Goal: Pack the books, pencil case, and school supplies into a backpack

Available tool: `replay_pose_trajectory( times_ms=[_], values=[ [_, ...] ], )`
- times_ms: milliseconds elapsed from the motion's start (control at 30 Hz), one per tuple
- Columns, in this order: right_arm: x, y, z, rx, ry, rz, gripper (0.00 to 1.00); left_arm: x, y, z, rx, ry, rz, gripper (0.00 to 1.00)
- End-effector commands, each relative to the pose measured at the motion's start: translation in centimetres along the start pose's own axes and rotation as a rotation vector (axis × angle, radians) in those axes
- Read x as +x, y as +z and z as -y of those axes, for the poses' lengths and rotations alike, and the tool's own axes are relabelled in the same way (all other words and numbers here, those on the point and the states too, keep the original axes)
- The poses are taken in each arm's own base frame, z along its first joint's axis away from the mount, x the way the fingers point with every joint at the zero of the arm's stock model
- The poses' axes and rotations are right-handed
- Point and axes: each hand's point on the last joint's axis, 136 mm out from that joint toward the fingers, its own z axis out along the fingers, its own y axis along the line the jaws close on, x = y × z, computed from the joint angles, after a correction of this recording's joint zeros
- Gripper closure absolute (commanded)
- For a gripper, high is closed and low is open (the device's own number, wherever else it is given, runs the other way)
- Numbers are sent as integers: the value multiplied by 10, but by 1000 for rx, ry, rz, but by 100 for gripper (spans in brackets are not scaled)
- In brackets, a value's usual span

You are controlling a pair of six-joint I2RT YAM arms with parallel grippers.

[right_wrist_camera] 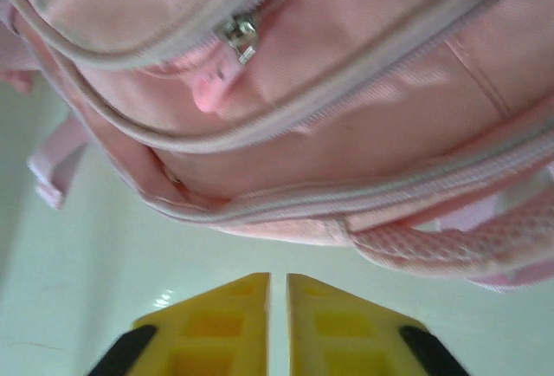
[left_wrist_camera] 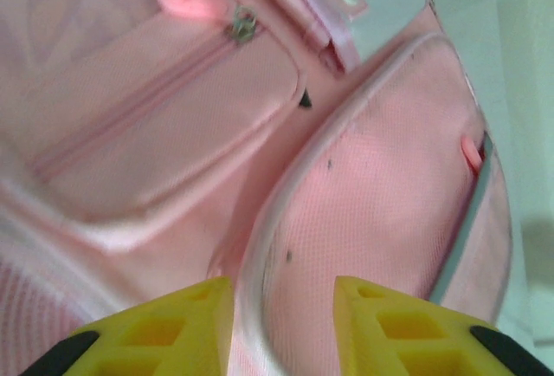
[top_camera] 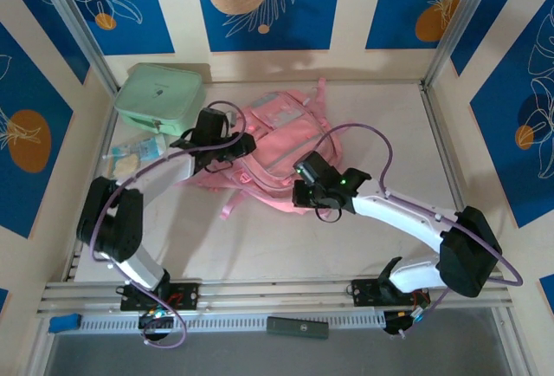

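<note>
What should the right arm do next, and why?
Probably ease the right gripper forward to the pink zipper pull and grasp it: the backpack zip looks closed, and the gripper, barely parted, sits empty over the table just short of it.

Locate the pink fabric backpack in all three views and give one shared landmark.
Top external: the pink fabric backpack lies mid-table, right of the mint-green boxy case.
Left wrist: close up across most of the frame, with a zip pocket at upper left.
Right wrist: across the upper half, zip lines running sideways.
Shared landmark: the pale table beside the pack.
</note>
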Motion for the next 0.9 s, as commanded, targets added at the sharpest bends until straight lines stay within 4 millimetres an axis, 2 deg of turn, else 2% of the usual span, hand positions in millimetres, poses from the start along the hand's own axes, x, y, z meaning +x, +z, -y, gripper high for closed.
replay_pose_trajectory(
  times_ms=[0,133,300,400,667,767,867],
  values=[
    [-10,5,-13,-90,-7,-13,79,14,-17,1,62,-138,29,61],
    [-21,13,-10,-77,-9,-21,76,48,-25,4,82,-259,56,59],
    [-29,18,-11,-119,11,-28,76,64,-24,28,113,-306,75,55],
    [-31,17,-11,-117,6,-18,75,74,-18,34,81,-335,93,53],
    [-34,17,-4,-105,38,-15,75,87,7,44,56,-386,120,55],
    [-34,17,-5,-111,33,-13,75,83,13,42,39,-413,140,60],
    [-33,18,-4,-102,24,-10,75,76,16,40,14,-424,173,61]
  ],
)
